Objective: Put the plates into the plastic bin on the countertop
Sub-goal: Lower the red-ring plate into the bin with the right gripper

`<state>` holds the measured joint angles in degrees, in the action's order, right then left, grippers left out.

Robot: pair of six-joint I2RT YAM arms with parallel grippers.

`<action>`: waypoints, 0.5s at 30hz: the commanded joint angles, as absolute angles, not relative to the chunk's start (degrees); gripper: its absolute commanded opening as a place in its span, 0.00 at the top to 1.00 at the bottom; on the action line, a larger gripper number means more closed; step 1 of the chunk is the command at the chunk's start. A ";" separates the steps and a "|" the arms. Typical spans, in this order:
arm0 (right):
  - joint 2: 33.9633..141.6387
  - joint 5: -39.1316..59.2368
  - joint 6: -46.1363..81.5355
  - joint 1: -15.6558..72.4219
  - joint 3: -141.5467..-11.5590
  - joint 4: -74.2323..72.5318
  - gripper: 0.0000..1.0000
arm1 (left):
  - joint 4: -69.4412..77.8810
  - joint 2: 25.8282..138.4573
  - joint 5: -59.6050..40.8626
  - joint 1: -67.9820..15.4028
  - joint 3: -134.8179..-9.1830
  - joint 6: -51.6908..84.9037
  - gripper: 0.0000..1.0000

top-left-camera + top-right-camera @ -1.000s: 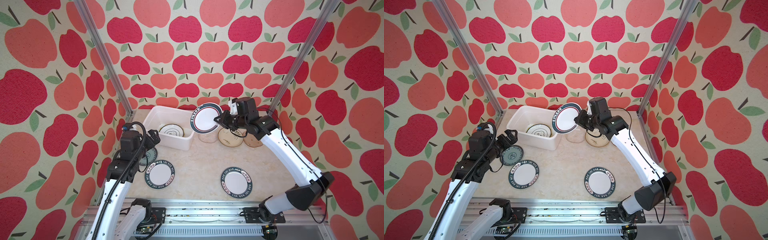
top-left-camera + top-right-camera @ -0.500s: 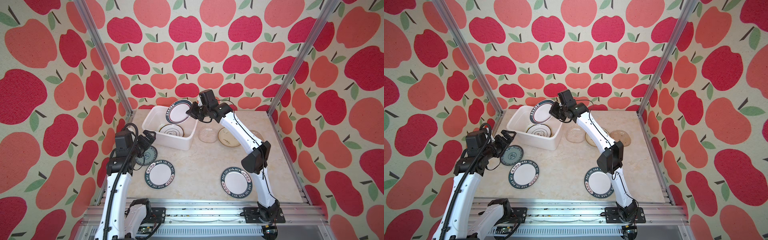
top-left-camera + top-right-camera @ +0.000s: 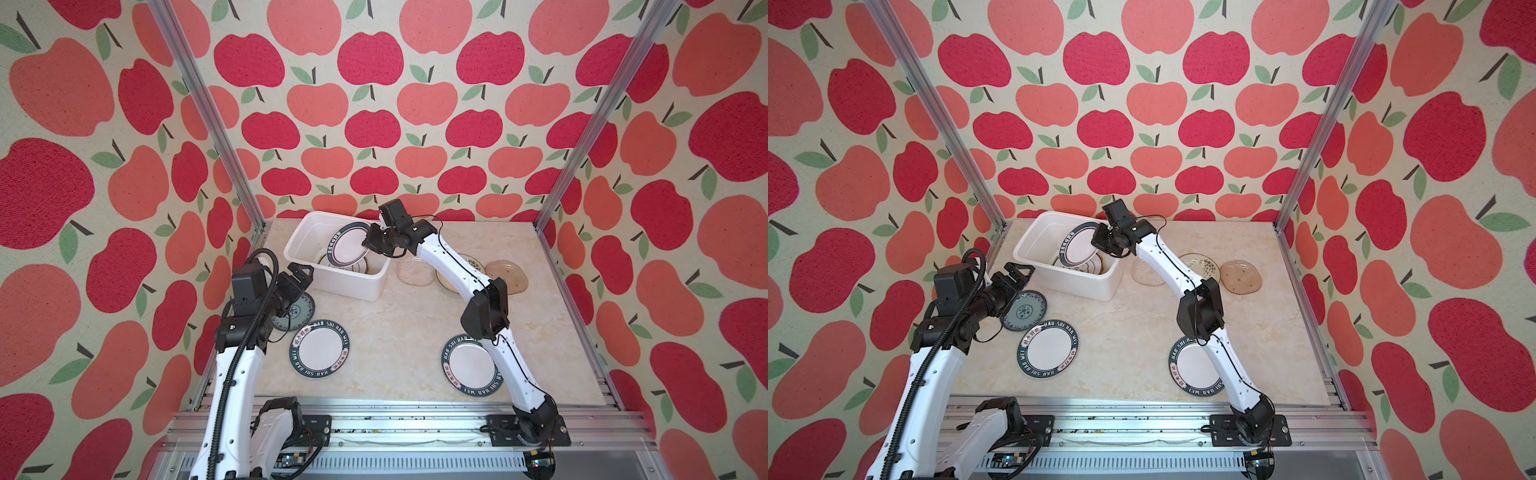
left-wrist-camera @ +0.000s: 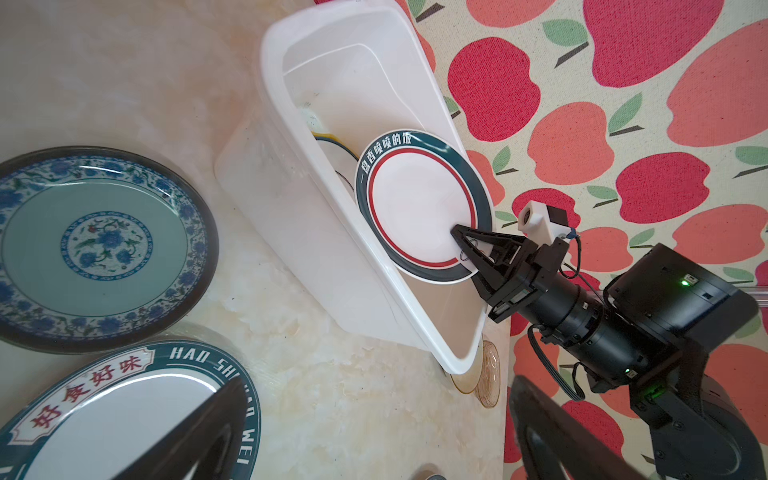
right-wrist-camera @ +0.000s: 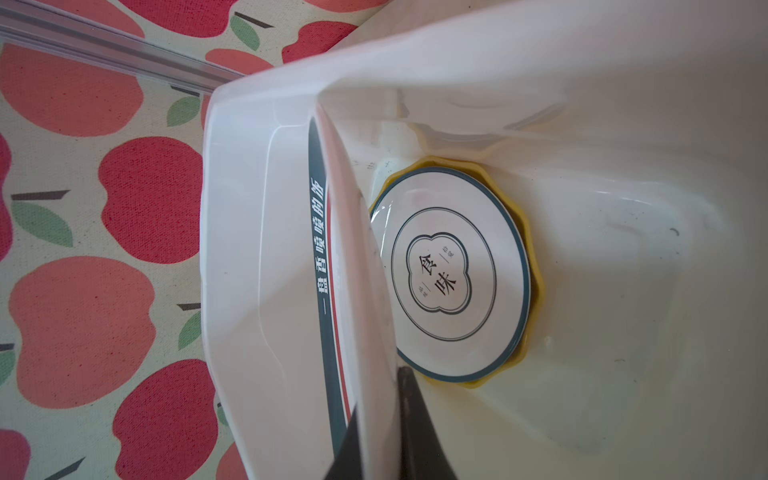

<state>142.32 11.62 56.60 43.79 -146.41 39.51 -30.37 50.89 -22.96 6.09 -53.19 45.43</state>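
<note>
My right gripper [image 3: 368,245] [image 5: 380,399] is shut on the rim of a white plate with a dark green lettered rim and red ring [image 3: 347,245] [image 4: 419,199]. It holds the plate tilted on edge inside the plastic bin [image 3: 349,286] [image 3: 1084,286]. On the bin's floor a white emblem plate [image 5: 453,274] lies on a yellow scalloped one [image 5: 536,291]. My left gripper [image 3: 301,270] [image 4: 374,386] is open and empty, high above a teal blue-flowered plate [image 3: 297,313] by the bin's near left corner.
On the countertop [image 3: 395,324] lie two green lettered plates [image 3: 320,351] [image 3: 471,363]. A clear glass dish [image 3: 413,270], a cream leaf-painted plate [image 3: 1202,264] and a brown glass dish [image 3: 507,276] sit right of the bin, partly under my right arm.
My right arm carried the held plate leftward from above the glass dishes to the bin and lowered it inside. My left gripper sank slightly and turned, still open.
</note>
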 commanded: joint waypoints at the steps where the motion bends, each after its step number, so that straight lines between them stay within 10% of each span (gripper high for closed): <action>1: 143.17 11.32 52.66 44.30 -147.57 41.46 1.00 | -29.77 50.74 -22.94 5.71 -52.39 44.03 0.01; 15: 141.78 13.67 54.56 45.10 -143.63 30.60 1.00 | -31.13 48.69 -22.59 5.12 -51.15 43.55 0.01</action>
<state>141.21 11.46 54.28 44.16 -143.28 37.32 -30.61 49.56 -22.94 5.45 -51.44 45.08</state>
